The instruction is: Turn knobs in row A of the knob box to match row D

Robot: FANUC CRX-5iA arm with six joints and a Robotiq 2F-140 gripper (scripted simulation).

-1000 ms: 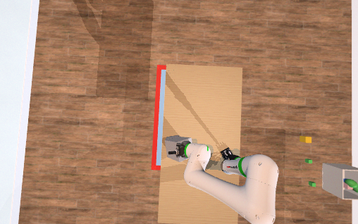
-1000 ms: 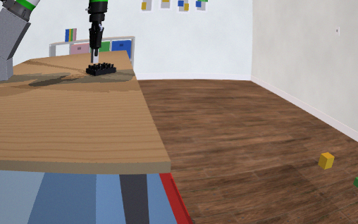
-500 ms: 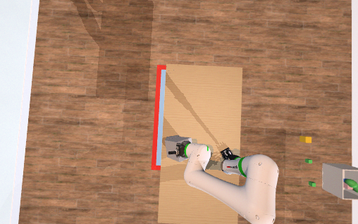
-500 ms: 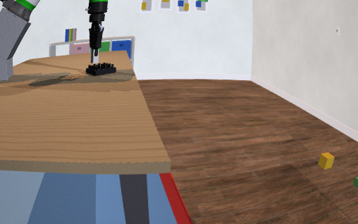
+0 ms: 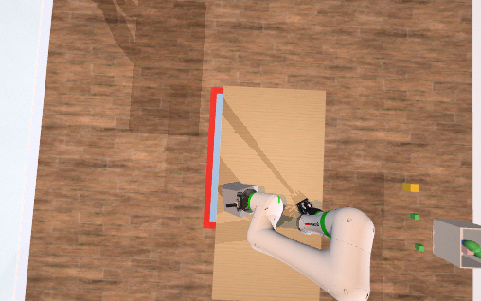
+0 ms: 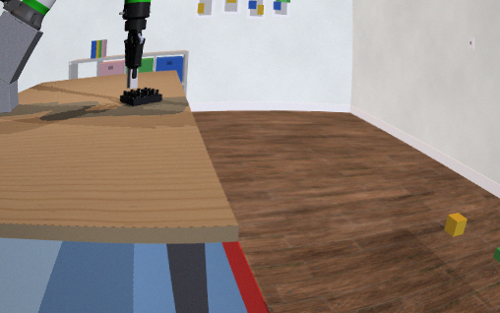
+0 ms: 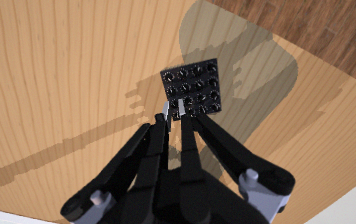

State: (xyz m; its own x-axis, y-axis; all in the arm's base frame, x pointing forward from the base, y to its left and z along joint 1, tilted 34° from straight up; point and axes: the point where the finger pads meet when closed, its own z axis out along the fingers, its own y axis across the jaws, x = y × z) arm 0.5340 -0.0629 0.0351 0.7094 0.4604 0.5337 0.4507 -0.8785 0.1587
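Observation:
The knob box [image 6: 141, 98] [image 7: 192, 80] stands flat on the table, a black square box with four rows of small black knobs. White lines show on some knobs in the wrist view; their marks and the printed names are too small to read. My gripper [image 6: 132, 85] [image 7: 174, 106] points down just above the box, its fingertips a narrow gap apart with nothing seen held between them. In the wrist view the tips overlap the left column near its lower end, and a knob shows in the gap. The fingers hide part of the lowest row. The socket is not visible.
The wooden table [image 5: 270, 123] [image 6: 108, 172] [image 7: 75, 55] has an edge close beyond the box. The arm [image 5: 293, 251] reaches across the table from its grey base [image 5: 232, 191] [image 6: 17, 44]. Small blocks and a grey bin [image 5: 446, 241] are off the table.

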